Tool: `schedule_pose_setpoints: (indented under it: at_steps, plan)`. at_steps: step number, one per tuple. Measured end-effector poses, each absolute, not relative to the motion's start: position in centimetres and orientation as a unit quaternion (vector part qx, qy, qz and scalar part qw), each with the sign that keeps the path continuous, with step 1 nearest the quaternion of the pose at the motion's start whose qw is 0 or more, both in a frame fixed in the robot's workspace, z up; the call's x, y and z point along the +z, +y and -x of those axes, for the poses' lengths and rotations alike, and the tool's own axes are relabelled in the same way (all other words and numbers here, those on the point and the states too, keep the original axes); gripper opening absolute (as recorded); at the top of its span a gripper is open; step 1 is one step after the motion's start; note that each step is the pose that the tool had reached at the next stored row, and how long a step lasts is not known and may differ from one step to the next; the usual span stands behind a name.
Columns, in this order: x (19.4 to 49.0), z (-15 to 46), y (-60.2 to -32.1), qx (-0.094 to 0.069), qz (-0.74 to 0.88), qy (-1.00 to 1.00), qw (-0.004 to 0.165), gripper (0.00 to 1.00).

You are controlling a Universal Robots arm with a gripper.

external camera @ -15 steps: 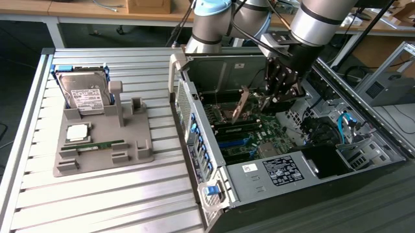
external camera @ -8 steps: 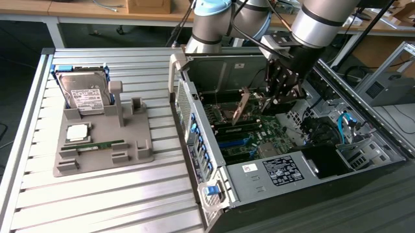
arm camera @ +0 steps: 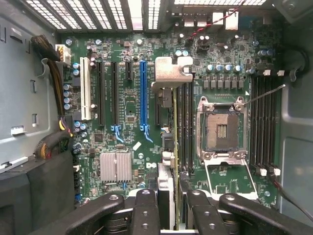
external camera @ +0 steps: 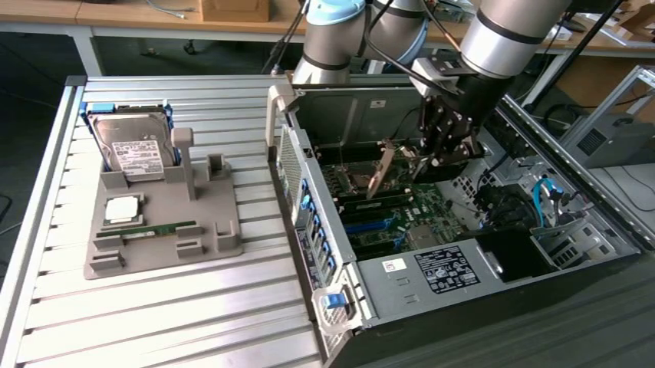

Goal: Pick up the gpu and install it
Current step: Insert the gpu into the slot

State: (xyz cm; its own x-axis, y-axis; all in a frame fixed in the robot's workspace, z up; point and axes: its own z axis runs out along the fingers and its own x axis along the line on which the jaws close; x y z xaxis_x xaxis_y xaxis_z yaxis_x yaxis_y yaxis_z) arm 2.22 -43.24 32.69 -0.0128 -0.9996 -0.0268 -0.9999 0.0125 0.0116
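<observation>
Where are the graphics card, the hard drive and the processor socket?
graphics card (external camera: 381,172), exterior view, middle of its brown face.
hard drive (external camera: 138,153), exterior view, on its white label.
processor socket (arm camera: 221,130), wrist view, centre of its dark square.

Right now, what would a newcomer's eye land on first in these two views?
The gpu, clamped in the arm's jaws and held on edge inside the open computer case, over the motherboard. Close beside it in the wrist view gapes the open CPU socket. On the exterior view's left, a hard drive stands upright in a grey tray on the slatted table.
</observation>
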Motion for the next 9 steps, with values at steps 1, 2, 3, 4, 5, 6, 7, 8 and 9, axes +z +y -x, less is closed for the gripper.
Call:
schedule_pose_setpoints:
  at_steps: [1, 2, 3, 4, 5, 6, 7, 8, 9]
  plan:
    - [32.67, -2.22, -43.27, 0.014, 0.703, 0.711, 0.005, 0.27]
    - [32.65, -2.22, -43.30, 0.014, 0.703, 0.711, 0.005, 0.27]
    - [32.64, -2.22, -43.32, 0.014, 0.703, 0.712, 0.005, 0.27]
    - [32.62, -2.22, -43.35, 0.014, 0.703, 0.711, 0.005, 0.27]
    - [32.61, -2.22, -43.37, 0.014, 0.703, 0.711, 0.005, 0.27]
    - [32.59, -2.22, -43.39, 0.014, 0.703, 0.711, 0.005, 0.27]
    - [32.57, -2.22, -43.41, 0.014, 0.703, 0.711, 0.005, 0.27]
    - [32.56, -2.22, -43.45, 0.014, 0.703, 0.711, 0.005, 0.27]
    - [32.55, -2.22, -43.46, 0.014, 0.703, 0.711, 0.005, 0.27]
